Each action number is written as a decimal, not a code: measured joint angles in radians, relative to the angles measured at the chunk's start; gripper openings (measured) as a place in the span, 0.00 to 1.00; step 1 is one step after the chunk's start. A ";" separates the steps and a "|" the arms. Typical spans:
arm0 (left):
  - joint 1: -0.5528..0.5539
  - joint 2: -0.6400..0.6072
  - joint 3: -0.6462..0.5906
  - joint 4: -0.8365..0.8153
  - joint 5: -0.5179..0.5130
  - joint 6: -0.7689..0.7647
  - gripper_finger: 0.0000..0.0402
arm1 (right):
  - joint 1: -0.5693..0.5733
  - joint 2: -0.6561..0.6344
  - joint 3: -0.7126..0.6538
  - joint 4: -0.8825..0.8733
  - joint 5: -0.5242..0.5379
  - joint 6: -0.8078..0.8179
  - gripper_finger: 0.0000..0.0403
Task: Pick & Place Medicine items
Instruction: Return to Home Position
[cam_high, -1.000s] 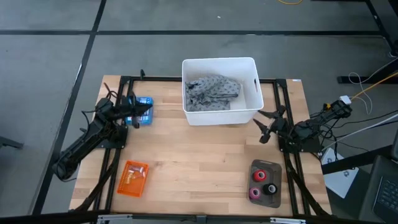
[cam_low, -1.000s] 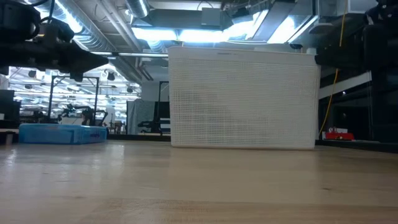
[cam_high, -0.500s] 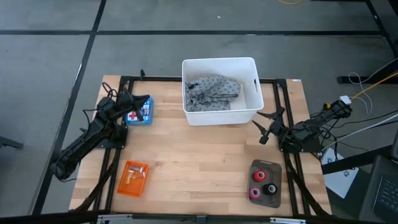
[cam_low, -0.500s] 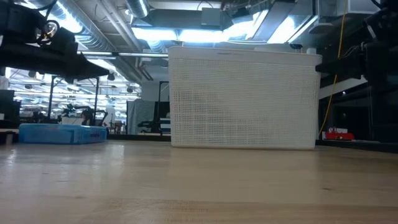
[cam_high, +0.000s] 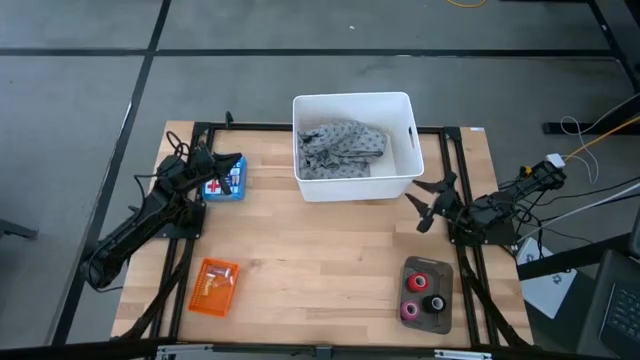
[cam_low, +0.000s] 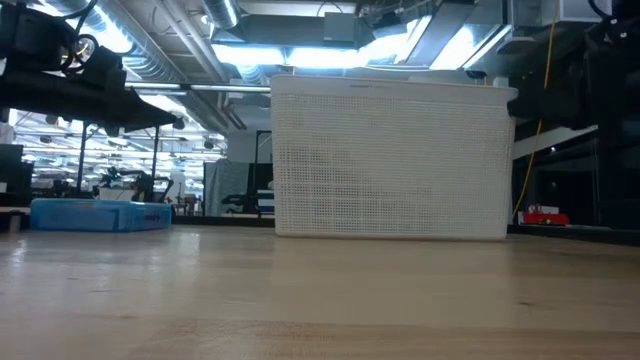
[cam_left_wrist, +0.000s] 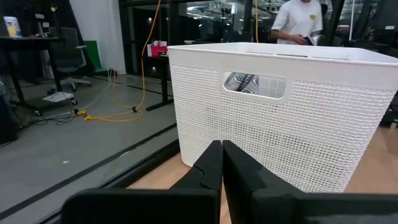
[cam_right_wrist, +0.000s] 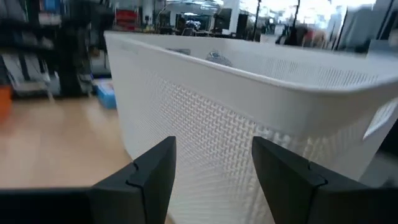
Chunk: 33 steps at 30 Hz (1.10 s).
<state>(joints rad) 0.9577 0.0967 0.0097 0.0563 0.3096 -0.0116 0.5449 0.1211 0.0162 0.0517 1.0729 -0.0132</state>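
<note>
Left gripper (cam_left_wrist: 222, 149), fingers together, hangs by the blue red-cross box (cam_high: 227, 185). Right gripper (cam_right_wrist: 214, 143), fingers apart, faces the white basket (cam_high: 355, 186).

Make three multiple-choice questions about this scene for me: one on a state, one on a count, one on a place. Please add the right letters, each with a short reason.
1. The right gripper is:
A) shut, with nothing in it
B) open
C) out of every view

2. How many small pieces lie in the dark tray?
A) one
B) three
C) five

3. Where is the grey patterned cloth?
A) in the dark tray
B) in the right gripper
C) in the white bin

Answers:
1 B: the right wrist view shows a wide gap between its two fingers.
2 B: the high view shows one red, one pink and one black piece in the tray.
3 C: the high view shows the cloth lying inside the bin's walls.
</note>
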 joint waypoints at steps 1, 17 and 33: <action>0.000 0.000 0.000 0.000 0.000 0.000 0.02 | 0.000 0.000 0.000 0.000 0.000 0.042 0.53; 0.000 0.000 0.000 0.000 0.002 0.000 0.01 | 0.000 0.000 0.000 0.000 0.000 0.154 0.53; 0.000 0.000 0.000 0.000 0.002 -0.001 0.02 | 0.000 0.000 0.000 0.000 0.000 0.151 0.53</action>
<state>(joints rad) 0.9577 0.0966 0.0097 0.0567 0.3119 -0.0126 0.5449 0.1211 0.0162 0.0515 1.0725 0.1379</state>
